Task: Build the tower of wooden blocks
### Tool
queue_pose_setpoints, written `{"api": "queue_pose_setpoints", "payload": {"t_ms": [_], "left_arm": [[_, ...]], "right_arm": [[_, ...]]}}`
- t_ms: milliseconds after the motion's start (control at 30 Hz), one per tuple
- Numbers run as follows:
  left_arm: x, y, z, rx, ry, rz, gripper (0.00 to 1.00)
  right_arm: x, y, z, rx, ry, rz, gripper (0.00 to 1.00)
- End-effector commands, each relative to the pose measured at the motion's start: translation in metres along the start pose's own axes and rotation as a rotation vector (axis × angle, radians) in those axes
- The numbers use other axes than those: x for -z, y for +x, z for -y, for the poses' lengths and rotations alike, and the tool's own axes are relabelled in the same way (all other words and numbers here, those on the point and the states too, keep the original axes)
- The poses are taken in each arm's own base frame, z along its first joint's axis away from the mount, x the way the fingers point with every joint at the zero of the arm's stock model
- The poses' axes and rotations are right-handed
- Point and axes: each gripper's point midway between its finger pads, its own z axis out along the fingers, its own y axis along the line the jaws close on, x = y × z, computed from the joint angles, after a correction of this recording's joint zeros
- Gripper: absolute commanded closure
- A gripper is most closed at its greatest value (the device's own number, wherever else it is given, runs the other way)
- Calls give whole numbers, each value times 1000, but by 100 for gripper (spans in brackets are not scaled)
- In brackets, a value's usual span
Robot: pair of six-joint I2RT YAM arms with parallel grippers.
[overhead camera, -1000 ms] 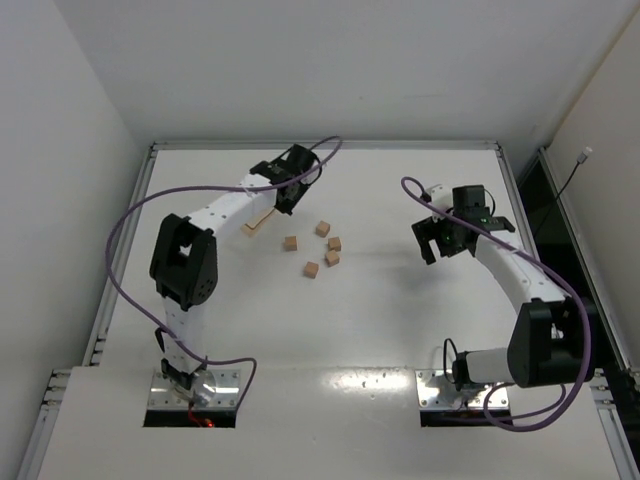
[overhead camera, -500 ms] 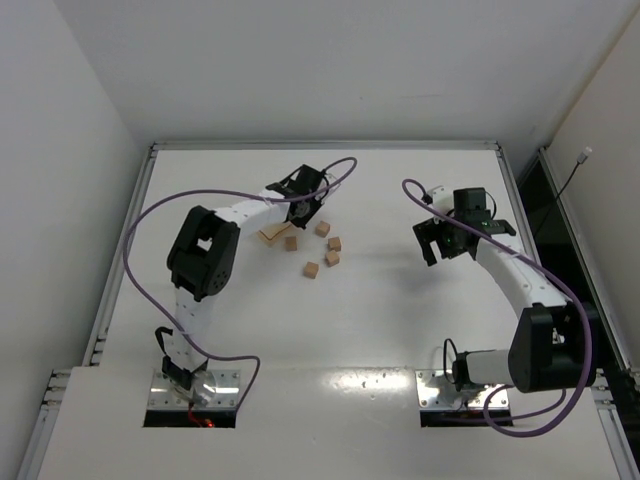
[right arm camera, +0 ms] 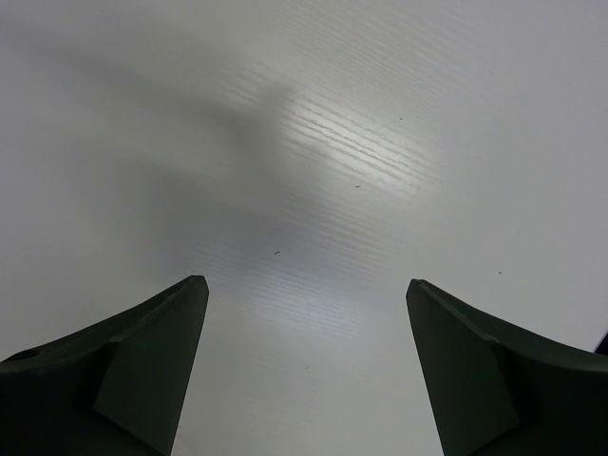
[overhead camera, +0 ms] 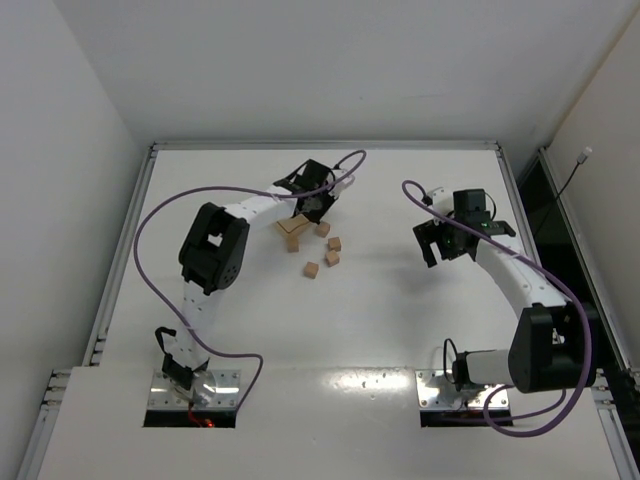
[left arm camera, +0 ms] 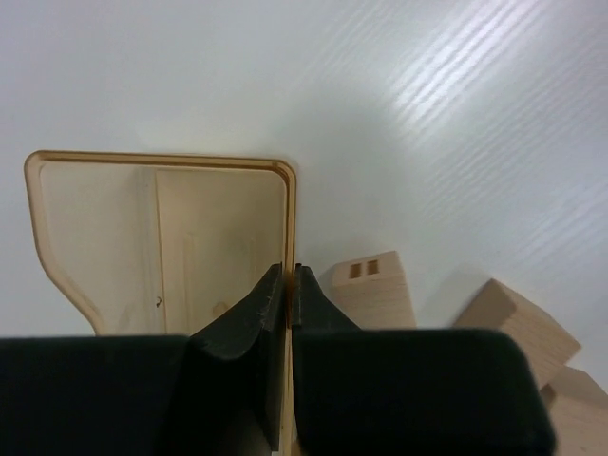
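Several small tan wooden cubes lie singly on the white table, among them one (overhead camera: 323, 229), another (overhead camera: 335, 243) and a third (overhead camera: 312, 269). My left gripper (overhead camera: 305, 205) is shut on the rim of a thin light wooden tray (overhead camera: 290, 227) and holds it right beside the cubes. In the left wrist view the fingers (left arm camera: 289, 275) pinch the tray's right edge (left arm camera: 161, 237), with a cube (left arm camera: 372, 290) just to the right and another (left arm camera: 513, 328) beyond it. My right gripper (overhead camera: 437, 245) is open and empty over bare table (right arm camera: 304, 313), well right of the cubes.
A raised rim (overhead camera: 320, 146) runs along the table's far edge and the sides. White walls stand close on the left and behind. Purple cables loop from both arms above the table.
My left gripper has swung a little right with the tray, up against the cubes. The right arm has hardly moved.
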Motion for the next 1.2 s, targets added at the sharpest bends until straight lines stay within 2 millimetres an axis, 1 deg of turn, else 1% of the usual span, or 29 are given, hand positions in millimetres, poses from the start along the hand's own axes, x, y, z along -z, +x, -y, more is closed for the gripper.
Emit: {"api": "queue_pose_setpoints", "payload": {"t_ms": [0, 33, 67, 100, 133, 167, 200, 233, 267, 300, 367, 400, 433, 467, 533, 633, 733, 767, 800, 833, 867, 933, 967, 1000, 1033, 1067, 1100, 1133, 1167], "left_arm": [[-2, 6, 44, -51, 172, 1, 100], [1, 10, 52, -69, 190, -5, 100], [10, 3, 61, -80, 214, 25, 100], [12, 13, 76, -115, 245, 8, 100], [20, 11, 81, -150, 252, 19, 100], [25, 14, 90, -170, 274, 19, 100], [29, 19, 98, -192, 293, 15, 100], [32, 34, 113, -223, 316, -4, 100], [41, 30, 118, -234, 318, 18, 100], [44, 45, 128, -255, 352, -3, 100], [54, 55, 148, -278, 403, -10, 100], [63, 55, 153, -285, 417, 2, 100], [66, 68, 158, -291, 428, -21, 100], [70, 70, 166, -302, 446, -21, 100], [81, 77, 172, -311, 465, -14, 100], [91, 83, 183, -321, 482, -16, 100], [95, 80, 184, -276, 479, -15, 100], [97, 73, 183, -267, 475, 7, 100], [100, 62, 180, -234, 449, 36, 100], [99, 55, 166, -197, 390, 52, 100], [98, 47, 151, -109, 341, 68, 100], [104, 17, 118, -2, 227, 143, 100], [103, 11, 95, 67, 174, 150, 100], [108, -2, 81, 148, 134, 176, 100], [110, -8, 56, 206, 31, 184, 100], [117, -29, 29, 264, -35, 222, 100], [121, -36, 13, 319, -82, 229, 100], [125, -32, -14, 366, -202, 205, 100], [131, -46, -35, 418, -270, 230, 100]], "right_arm": [[6, -8, 7, -18, 33, 39, 18], [6, -8, 7, -18, 33, 39, 18], [8, -10, 7, -17, 36, 49, 18], [6, -8, 7, -17, 36, 49, 18], [6, -8, 7, -17, 36, 49, 18], [6, -8, 7, -17, 36, 49, 18], [6, -8, 7, -17, 36, 49, 18], [8, -10, 7, -16, 39, 58, 19], [8, -10, 7, -16, 39, 58, 19], [8, -12, 8, -16, 42, 67, 19], [11, -13, 10, -15, 55, 74, 19], [9, -10, 9, -16, 52, 65, 19], [9, -10, 9, -16, 52, 65, 19], [12, -11, 11, -16, 63, 70, 19], [12, -11, 11, -16, 63, 71, 19], [12, -13, 11, -15, 66, 79, 19], [12, -12, 13, -16, 76, 76, 19], [12, -12, 13, -16, 76, 76, 19], [12, -12, 14, -25, 85, 73, 19], [12, -12, 14, -25, 85, 73, 19], [12, -12, 14, -25, 85, 73, 19], [12, -12, 14, -36, 84, 73, 19], [12, -14, 15, -36, 87, 82, 19], [12, -13, 17, -52, 92, 81, 19], [12, -13, 17, -52, 92, 81, 19], [14, -18, 19, -52, 96, 93, 19], [14, -18, 19, -52, 96, 93, 19], [13, -20, 20, -52, 96, 93, 19], [13, -20, 19, -61, 96, 93, 19]]}}
